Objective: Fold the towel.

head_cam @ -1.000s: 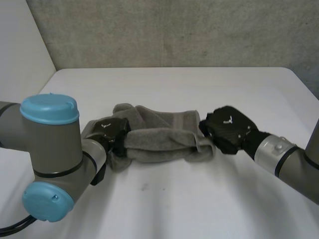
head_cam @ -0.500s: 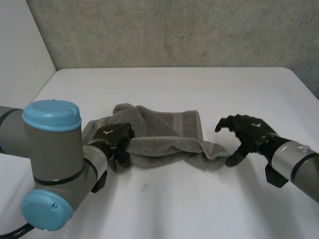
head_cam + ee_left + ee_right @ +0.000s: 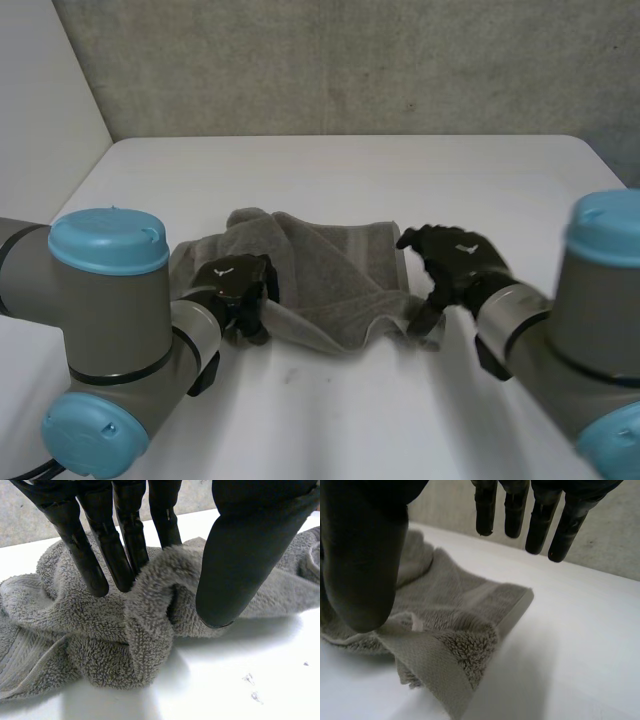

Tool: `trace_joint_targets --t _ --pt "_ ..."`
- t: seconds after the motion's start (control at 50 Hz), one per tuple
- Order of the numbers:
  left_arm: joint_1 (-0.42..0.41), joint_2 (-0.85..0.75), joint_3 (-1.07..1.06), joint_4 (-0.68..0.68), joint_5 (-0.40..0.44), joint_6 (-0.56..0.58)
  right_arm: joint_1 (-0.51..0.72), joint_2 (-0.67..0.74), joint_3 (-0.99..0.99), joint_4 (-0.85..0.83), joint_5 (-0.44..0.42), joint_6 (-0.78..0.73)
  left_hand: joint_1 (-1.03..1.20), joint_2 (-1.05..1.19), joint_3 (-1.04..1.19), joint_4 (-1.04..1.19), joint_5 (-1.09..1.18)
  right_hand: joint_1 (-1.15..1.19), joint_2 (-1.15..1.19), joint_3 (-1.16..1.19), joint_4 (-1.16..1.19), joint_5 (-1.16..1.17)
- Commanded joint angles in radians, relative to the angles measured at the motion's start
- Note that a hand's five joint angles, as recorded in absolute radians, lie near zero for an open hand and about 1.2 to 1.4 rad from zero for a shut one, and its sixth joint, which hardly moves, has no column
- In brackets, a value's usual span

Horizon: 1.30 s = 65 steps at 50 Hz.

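Left fingers (image 3: 122,555) are half open around a towel (image 3: 330,275) fold; right fingers (image 3: 515,510) hang released over its corner.

We take this for a robotics lab or test cell rather than a home. We see a plain white table (image 3: 480,180) whose far edge meets a bare, grey, concrete-like wall (image 3: 350,60), and a blank white panel (image 3: 40,100) stands along the table's left edge up to the far left corner. Over the near edge reach two machine arms with grey joints and light-blue caps, the left arm (image 3: 105,300) and the right arm (image 3: 590,330), and between them on the table lies a crumpled grey towel (image 3: 330,270), set out like a test piece.
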Motion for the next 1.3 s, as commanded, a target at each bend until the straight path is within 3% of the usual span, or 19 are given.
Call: trace_joint_targets --t 0.02,0.28,0.4,0.42,0.46,0.72,0.76,0.8,0.86,0.88,0.9,0.98,1.04,1.08,1.1,1.12,1.22,1.3 --pt "-0.001 -0.001 0.005 0.000 0.000 0.000 0.095 0.078 -0.031 0.001 0.140 -0.063 0.105 0.108 0.107 0.108 0.107 -0.102 -0.128 -0.104 -0.103 -0.067" --pt "-0.001 -0.020 0.037 0.006 0.000 0.000 0.205 0.066 0.009 -0.006 0.221 -0.196 0.173 0.175 0.175 0.175 0.175 -0.100 -0.127 -0.103 -0.101 -0.066" --pt "-0.001 -0.040 0.074 0.008 -0.002 0.000 0.256 0.050 0.032 -0.011 0.263 -0.221 0.411 0.413 0.412 0.413 0.413 -0.097 -0.124 -0.100 -0.098 -0.063" --pt "-0.001 -0.046 0.081 0.008 -0.002 0.003 0.268 0.055 0.035 -0.012 0.275 -0.228 0.556 0.558 0.558 0.558 0.558 -0.091 -0.118 -0.094 -0.093 -0.057" --pt "-0.001 -0.050 0.088 0.009 -0.002 0.009 0.279 0.062 0.034 -0.018 0.286 -0.233 0.641 0.644 0.643 0.644 0.643 -0.088 -0.115 -0.091 -0.090 -0.054" --pt "0.010 -0.052 0.074 0.011 -0.003 0.020 0.276 0.217 0.003 -0.139 0.301 -0.284 0.642 0.645 0.644 0.645 0.644 0.111 0.084 0.109 0.110 0.145" --pt "0.013 -0.051 0.072 0.009 -0.003 0.020 0.274 0.237 0.002 -0.158 0.304 -0.296 0.642 0.645 0.644 0.645 0.644 0.191 0.164 0.188 0.189 0.225" --pt "0.017 -0.046 0.071 0.009 -0.002 0.017 0.264 0.246 0.011 -0.192 0.304 -0.310 0.642 0.645 0.644 0.645 0.644 0.482 0.456 0.480 0.481 0.517" --pt "0.022 -0.038 0.069 0.005 -0.002 0.012 0.247 0.245 0.018 -0.212 0.306 -0.317 0.642 0.645 0.644 0.645 0.644 0.672 0.645 0.670 0.671 0.706" --pt "0.022 -0.038 0.069 0.005 -0.002 0.012 0.206 0.231 0.034 -0.228 0.312 -0.327 0.642 0.645 0.644 0.645 0.644 1.024 0.997 1.021 1.022 1.058" --pt "0.028 -0.034 0.062 0.003 -0.002 0.012 0.172 0.216 0.051 -0.239 0.317 -0.334 0.642 0.645 0.644 0.645 0.644 1.119 1.092 1.117 1.118 1.154" --pt "0.034 -0.017 0.045 0.003 0.001 0.014 0.100 0.130 0.088 -0.273 0.306 -0.342 0.642 0.645 0.644 0.645 0.644 1.120 1.093 1.118 1.119 1.155" --pt "0.025 0.002 0.032 -0.003 0.003 0.017 0.037 0.032 0.117 -0.290 0.265 -0.353 0.481 0.483 0.483 0.484 0.483 1.120 1.093 1.118 1.119 1.155" --pt "0.007 0.017 0.016 -0.021 0.029 0.020 0.007 0.001 0.126 -0.287 0.223 -0.368 0.113 0.115 0.115 0.116 0.115 1.120 1.093 1.118 1.119 1.155" --pt "0.007 0.017 0.015 -0.021 0.029 0.020 -0.020 -0.011 0.132 -0.278 0.176 -0.389 0.111 0.114 0.113 0.114 0.113 1.120 1.093 1.118 1.119 1.155" --pt "-0.006 0.028 0.005 -0.037 0.058 0.023 -0.043 -0.013 0.140 -0.267 0.134 -0.417 -0.075 -0.073 -0.073 -0.072 -0.073 1.120 1.093 1.118 1.119 1.155" --pt "-0.018 0.075 -0.007 -0.096 0.157 0.028 -0.136 -0.014 0.153 -0.227 0.076 -0.500 -0.252 -0.250 -0.251 -0.250 -0.250 1.120 1.093 1.118 1.119 1.155" --pt "-0.007 0.097 0.000 -0.110 0.172 0.043 -0.183 -0.014 0.164 -0.224 0.067 -0.525 -0.341 -0.339 -0.339 -0.338 -0.339 1.120 1.093 1.118 1.119 1.155"
